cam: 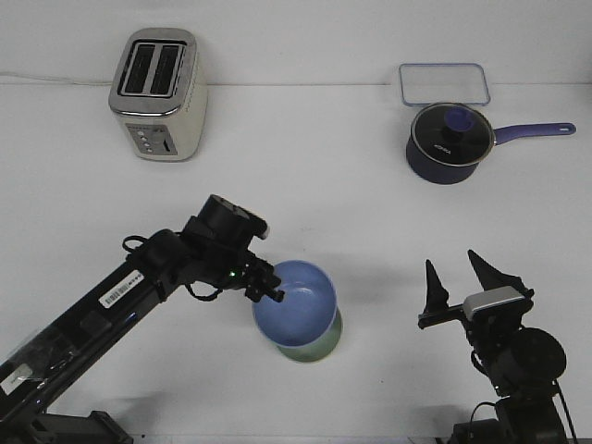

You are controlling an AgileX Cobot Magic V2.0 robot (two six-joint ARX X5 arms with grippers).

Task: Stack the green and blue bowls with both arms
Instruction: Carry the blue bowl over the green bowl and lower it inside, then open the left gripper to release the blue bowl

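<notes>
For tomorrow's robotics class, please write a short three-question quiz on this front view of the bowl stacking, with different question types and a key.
1. True or false: the blue bowl sits inside the green bowl.
2. Which gripper is at the rim of the blue bowl? A) left gripper B) right gripper C) neither
3. Fill in: at the back right, the clear lidded container lies just behind the ____.

Key
1. False: the blue bowl is held above the green one, tilted.
2. A: the left fingers are at the rim, while the right gripper stands apart, fingers spread and empty.
3. Saucepan, dark blue with a glass lid.
</notes>
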